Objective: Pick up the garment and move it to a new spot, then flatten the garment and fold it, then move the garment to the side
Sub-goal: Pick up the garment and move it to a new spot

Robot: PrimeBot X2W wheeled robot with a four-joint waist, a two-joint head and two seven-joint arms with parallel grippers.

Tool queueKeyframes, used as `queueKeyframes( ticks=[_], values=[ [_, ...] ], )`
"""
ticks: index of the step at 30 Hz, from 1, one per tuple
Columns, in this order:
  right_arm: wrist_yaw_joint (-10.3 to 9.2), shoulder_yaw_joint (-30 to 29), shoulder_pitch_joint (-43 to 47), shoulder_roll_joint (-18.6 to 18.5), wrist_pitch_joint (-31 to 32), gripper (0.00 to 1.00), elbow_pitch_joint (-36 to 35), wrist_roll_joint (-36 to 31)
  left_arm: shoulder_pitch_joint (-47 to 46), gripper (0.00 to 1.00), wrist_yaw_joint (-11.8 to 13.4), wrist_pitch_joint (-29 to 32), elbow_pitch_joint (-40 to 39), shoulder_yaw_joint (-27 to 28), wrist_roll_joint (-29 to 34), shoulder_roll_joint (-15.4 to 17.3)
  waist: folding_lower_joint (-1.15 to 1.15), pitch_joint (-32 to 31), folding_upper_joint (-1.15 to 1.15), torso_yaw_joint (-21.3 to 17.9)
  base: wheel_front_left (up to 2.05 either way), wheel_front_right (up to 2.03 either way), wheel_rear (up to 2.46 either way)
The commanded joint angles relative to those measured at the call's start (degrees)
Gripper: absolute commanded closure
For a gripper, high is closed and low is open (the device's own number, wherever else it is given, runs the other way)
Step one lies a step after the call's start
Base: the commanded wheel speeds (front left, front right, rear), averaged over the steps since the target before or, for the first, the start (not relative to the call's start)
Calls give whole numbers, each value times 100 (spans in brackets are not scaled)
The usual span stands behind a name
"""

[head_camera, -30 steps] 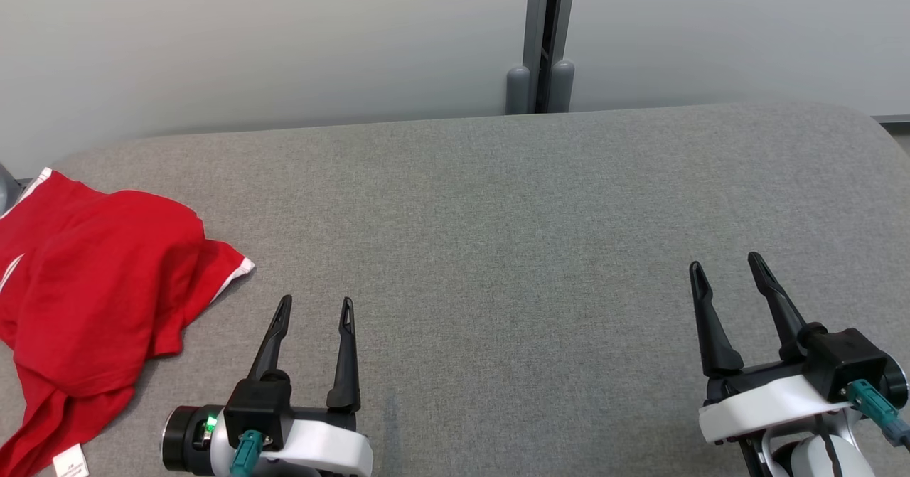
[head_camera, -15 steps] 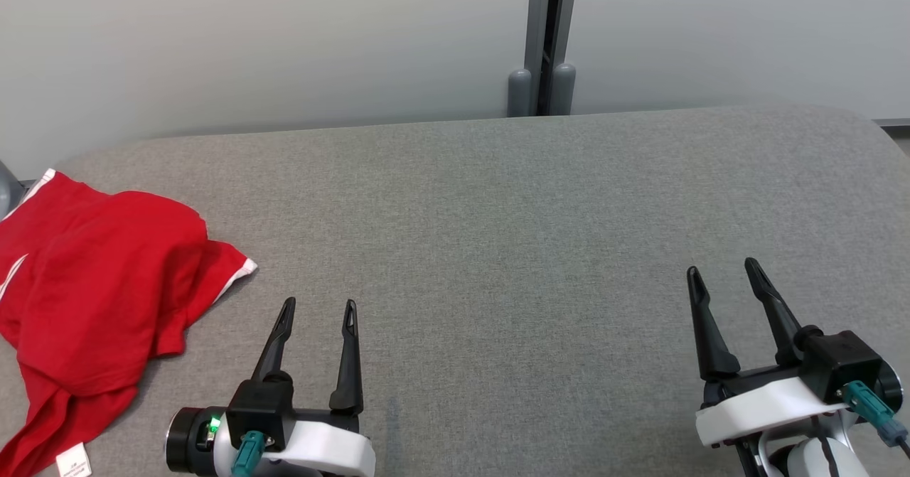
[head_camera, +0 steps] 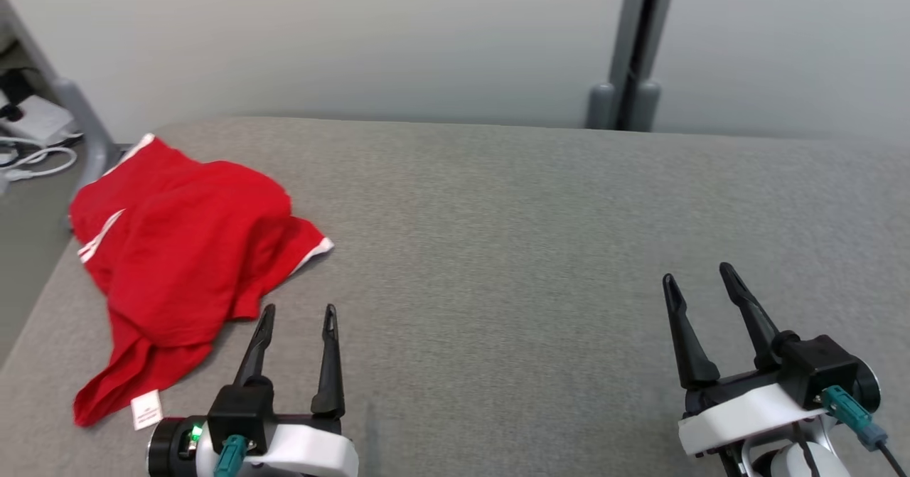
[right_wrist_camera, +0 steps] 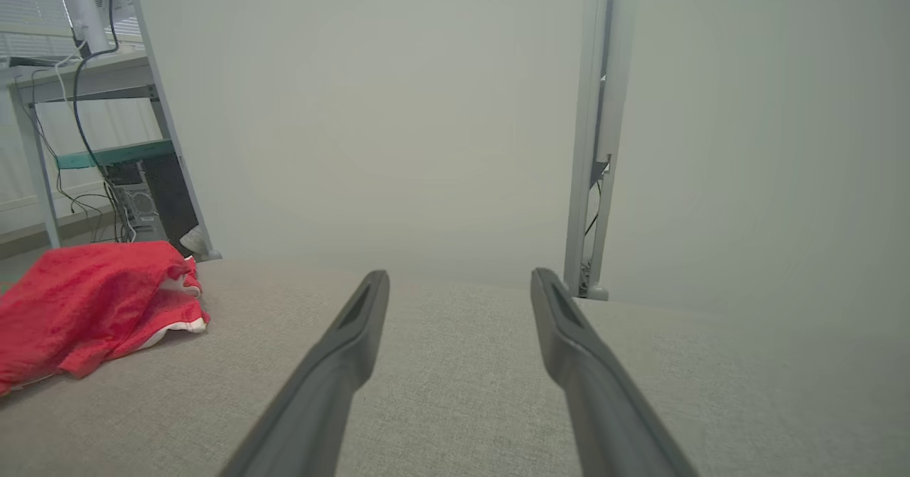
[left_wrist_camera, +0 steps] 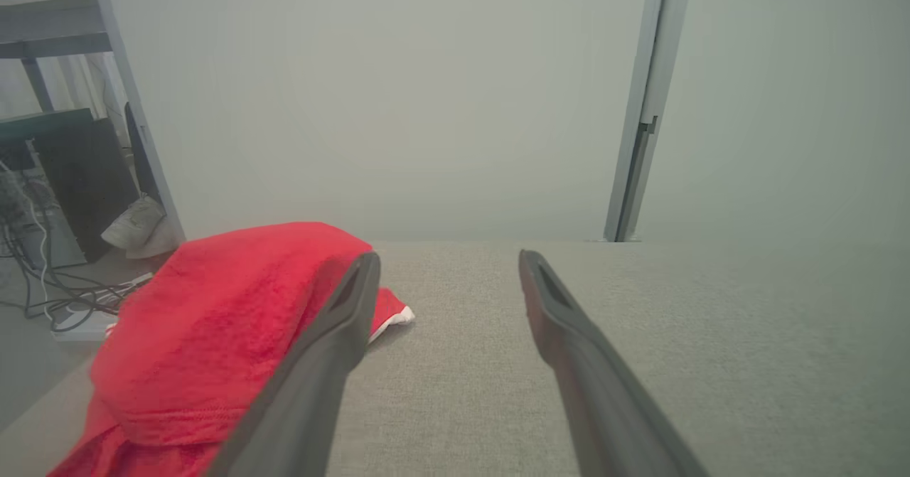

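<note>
The garment is a crumpled red shirt with white trim, lying at the left end of the grey fabric table. A white label shows at its near corner. My left gripper stands open just right of the garment's near edge, nothing between its fingers. In the left wrist view the garment bulges behind the left finger of my left gripper. My right gripper is open over bare table far to the right. The right wrist view shows the garment far left of my right gripper.
A pale wall with a grey vertical post runs behind the table. Off the table's left end are a metal frame leg and cables with a power strip on the floor. The table's left edge drops close to the garment.
The head camera has swung left, so the whole picture shifted right and more of the garment and the table's left end show. Both grippers stay open but have moved a little left over the table.
</note>
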Motion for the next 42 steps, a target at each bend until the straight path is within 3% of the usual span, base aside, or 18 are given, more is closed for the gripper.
queueKeyframes(
  ticks=[1,20,42],
  values=[
    [-1,36,66,-35,-34,0,2,32,94,0,-7,-23,-6,89,44,20,0,-77,0,316,0,0,0],
    [-2,404,241,-35,-33,0,75,83,424,0,-193,-24,-109,520,180,21,0,-173,0,1626,0,0,0],
    [-2,469,223,-36,-33,0,46,15,392,0,-170,-23,-275,607,56,20,0,-100,0,1749,0,0,0]
  ],
)
